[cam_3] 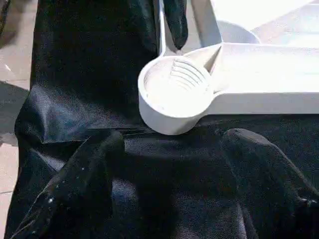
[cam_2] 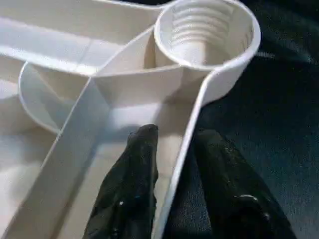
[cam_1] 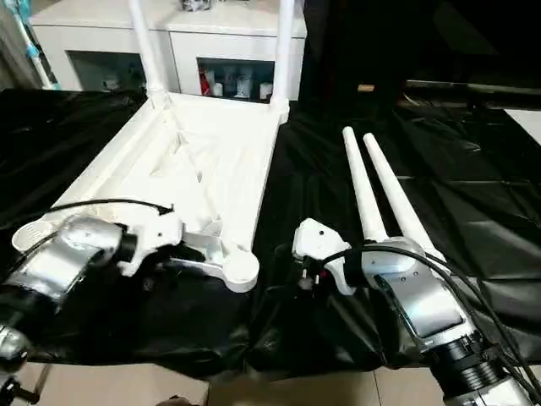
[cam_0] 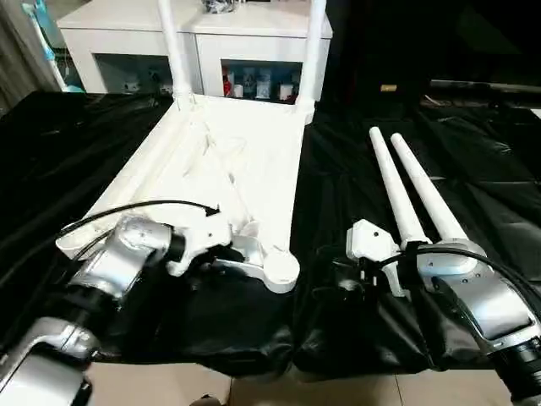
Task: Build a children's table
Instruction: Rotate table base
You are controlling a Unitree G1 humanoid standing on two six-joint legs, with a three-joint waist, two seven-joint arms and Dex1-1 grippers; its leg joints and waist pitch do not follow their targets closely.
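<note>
- Lying upside down on the black cloth, the children's table top shows its ribbed underside, two legs already upright in the far corner sockets.
- Left gripper straddles the thin rim wall by the near empty socket, one black finger inside the rim and one outside; the jaws look narrowed around that wall, though a firm clamp cannot be confirmed.
- Thin moulded plastic like this likely weighs little and stays stiff thanks to the ribs; the smooth wall may slip, so the rim beside the socket seems a sound hold.
- Two loose tapered legs lie side by side on the cloth just beyond the right arm; rigid tubes, probably best gripped mid-length.
- Right gripper hangs wide apart and empty, facing the same near socket.
- Cloth is wrinkled and glossy, apt to let parts slide.
- White cabinet with glass doors stands behind; pale floor shows in front.
</note>
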